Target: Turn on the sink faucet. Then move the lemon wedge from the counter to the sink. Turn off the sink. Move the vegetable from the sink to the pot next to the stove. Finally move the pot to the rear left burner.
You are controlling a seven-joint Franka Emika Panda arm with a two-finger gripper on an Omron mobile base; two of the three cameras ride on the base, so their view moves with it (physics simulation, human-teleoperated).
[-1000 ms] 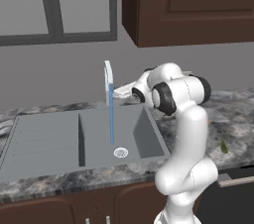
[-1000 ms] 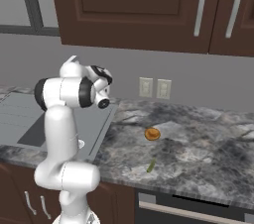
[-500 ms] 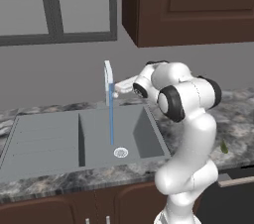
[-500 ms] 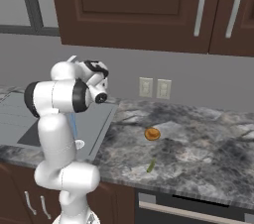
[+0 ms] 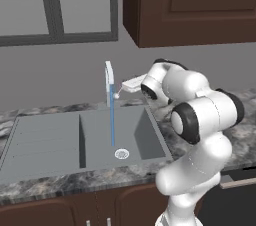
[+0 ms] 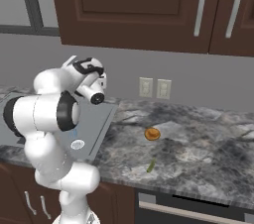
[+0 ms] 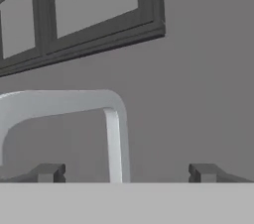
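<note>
Running water now falls from the faucet (image 5: 109, 82) in a thin blue stream straight to the drain (image 5: 121, 154) of the sink (image 5: 47, 140), so the first step reads as done. Over the last second the arm has drawn its upper links back and lower, while the gripper (image 7: 126, 172) has stayed up beside the faucet head; in the hand view the jaws stand wide apart with nothing between them, the curved spout rising between the two tips against the grey wall and the window frame (image 7: 99, 34). The jaws have eased a little wider in that time, which fits a release from the lever rather than a new grasp.

Next by my reckoning comes the lemon wedge (image 6: 151, 166), a small yellow-green sliver lying on the counter (image 6: 198, 143) near its front edge, well apart from the sink and to the right of it. A round orange thing (image 6: 152, 133) sits behind the wedge, nearer the wall outlets (image 6: 154, 88). The arm must turn away from the faucet and reach down across the counter; the wedge is tiny and flat, so a pinch from above could easily slip off it
</note>
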